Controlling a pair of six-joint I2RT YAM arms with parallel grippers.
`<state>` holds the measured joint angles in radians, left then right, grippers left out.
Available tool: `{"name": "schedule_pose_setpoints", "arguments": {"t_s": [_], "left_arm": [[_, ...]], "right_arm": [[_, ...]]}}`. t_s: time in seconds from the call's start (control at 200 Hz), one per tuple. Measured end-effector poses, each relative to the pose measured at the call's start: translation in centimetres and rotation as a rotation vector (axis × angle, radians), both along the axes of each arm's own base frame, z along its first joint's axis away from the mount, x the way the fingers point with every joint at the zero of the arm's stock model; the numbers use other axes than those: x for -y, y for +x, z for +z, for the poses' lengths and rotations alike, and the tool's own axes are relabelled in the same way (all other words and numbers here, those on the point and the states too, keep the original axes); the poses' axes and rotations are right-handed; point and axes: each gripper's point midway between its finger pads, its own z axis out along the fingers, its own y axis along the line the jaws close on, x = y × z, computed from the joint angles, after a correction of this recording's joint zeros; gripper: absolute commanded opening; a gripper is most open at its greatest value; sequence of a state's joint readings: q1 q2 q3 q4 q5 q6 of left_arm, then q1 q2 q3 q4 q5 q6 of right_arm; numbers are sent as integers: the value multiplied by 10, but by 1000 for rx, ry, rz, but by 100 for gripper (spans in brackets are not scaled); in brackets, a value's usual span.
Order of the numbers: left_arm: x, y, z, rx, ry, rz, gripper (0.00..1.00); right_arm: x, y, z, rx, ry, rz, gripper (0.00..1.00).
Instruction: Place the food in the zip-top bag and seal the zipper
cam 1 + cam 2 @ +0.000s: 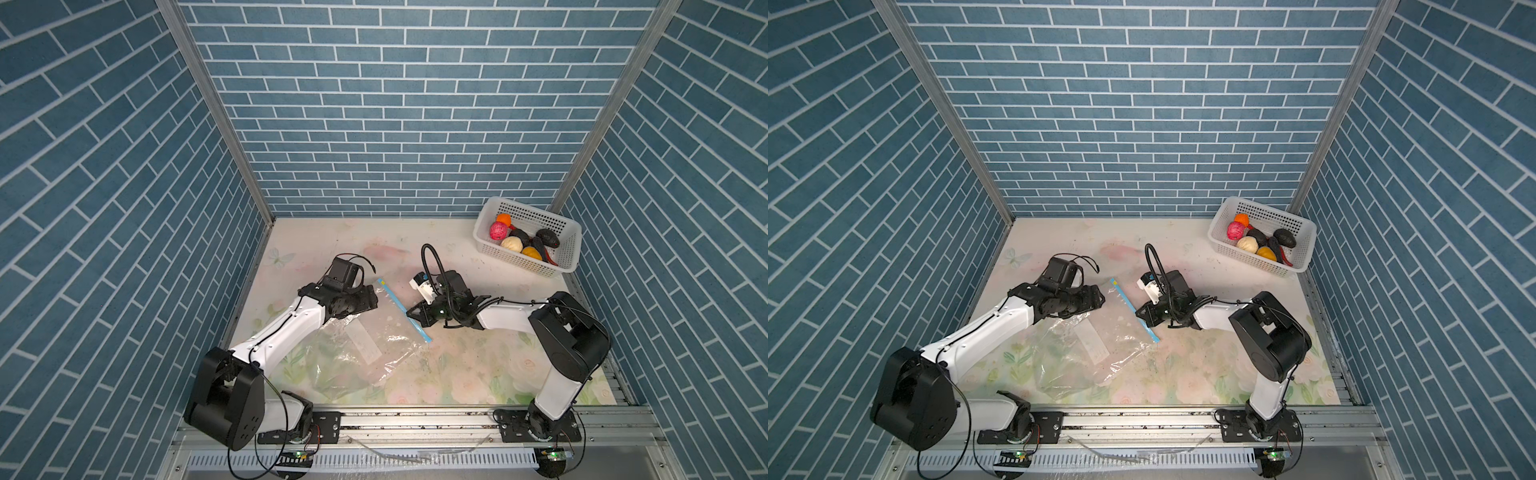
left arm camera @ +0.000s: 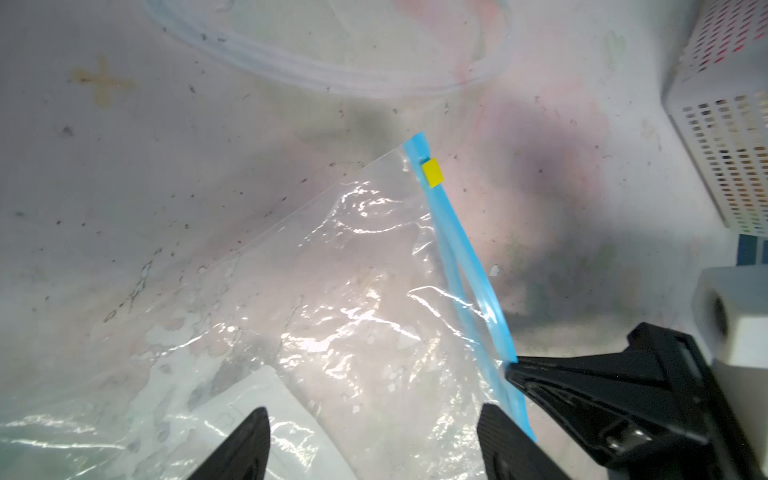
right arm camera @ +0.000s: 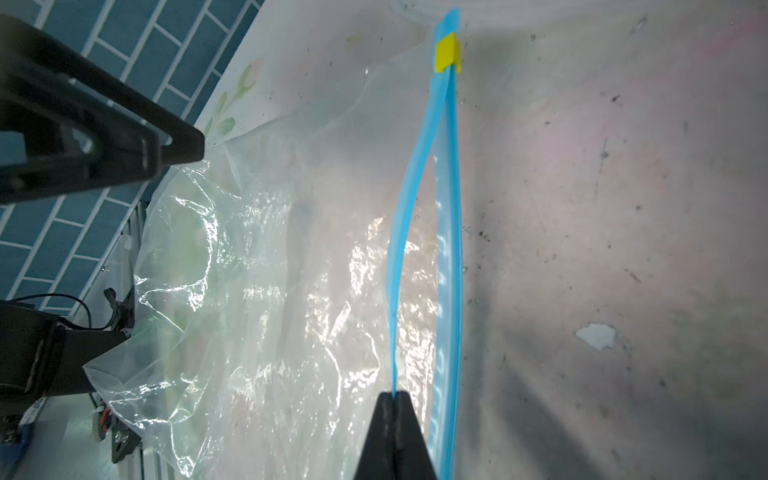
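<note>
Bag (image 1: pixel 395 332) was found flat on the bench (image 1: pixel 311 241), between the two arms, label (image 1: pixel 365 343) facing up, no food seen inside. Zipper (image 3: pixel 451 187) was laid along the bag edge nearest the right arm, with its yellow mark (image 3: pixel 446 52) at the far end. Right pincer (image 3: pixel 394 399) was closed, its tips pinched on the zipper's upper lip; that lip was seen raised off the lower lip, the two meeting at the yellow mark, so the mouth was partly parted. Left pincer (image 2: pixel 374 411) was held with jaws wide apart over the far part of the bag, nothing clamped; contact with the plastic could not be determined. Food (image 1: pixel 521 243) was all seen in the white basket (image 1: pixel 523 262) at the far right corner of the bench, well apart from the bag: pink, orange, cream and yellow-orange pieces, black lumps, a red strip.
</note>
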<state>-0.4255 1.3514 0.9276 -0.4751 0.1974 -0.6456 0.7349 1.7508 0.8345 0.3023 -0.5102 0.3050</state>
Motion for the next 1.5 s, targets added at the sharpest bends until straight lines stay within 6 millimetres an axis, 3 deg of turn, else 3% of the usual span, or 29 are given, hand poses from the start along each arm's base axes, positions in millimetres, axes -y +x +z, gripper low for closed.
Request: {"name": "schedule_pose_setpoints", "arguments": {"t_s": [0.245, 0.575, 0.905, 1.18, 1.5], "left_arm": [[25, 10, 13, -35, -38, -31, 80], [49, 15, -7, -163, -32, -52, 77], [66, 30, -14, -272, -15, -78, 76], [65, 27, -29, -338, 27, -98, 61], [69, 23, -25, -340, 37, -121, 51]], "right_arm": [[-10, 6, 16, 215, 9, 0, 0], [-15, 0, 21, 432, -21, 25, 0], [-20, 4, 31, 514, -4, 16, 0], [-21, 5, 33, 551, -2, 13, 0], [-22, 5, 29, 553, -7, 12, 0]]}}
